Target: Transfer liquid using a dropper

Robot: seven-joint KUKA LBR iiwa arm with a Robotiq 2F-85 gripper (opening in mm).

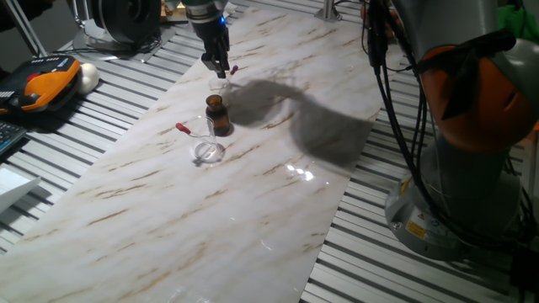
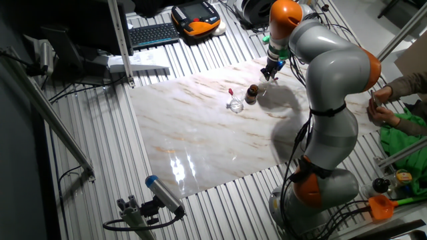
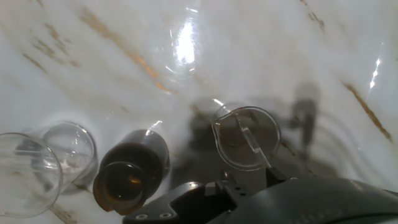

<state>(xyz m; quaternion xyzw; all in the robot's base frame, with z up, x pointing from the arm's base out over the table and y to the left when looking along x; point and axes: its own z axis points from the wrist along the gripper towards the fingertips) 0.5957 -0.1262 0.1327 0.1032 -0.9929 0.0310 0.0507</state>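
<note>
Two-finger gripper [image 1: 216, 67], partly open, hovers above a small clear glass beaker [image 3: 214, 134] where the thin clear red-bulbed dropper [image 1: 233, 70] leans: light, slippery, probably brittle, best pinched gently below its bulb

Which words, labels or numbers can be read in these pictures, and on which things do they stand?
None can be read.
Amber bottle: no label shows.
Yellow sticker on the robot base: too small to read.
Keyboard and orange pendant: markings too small and blurred.
</note>
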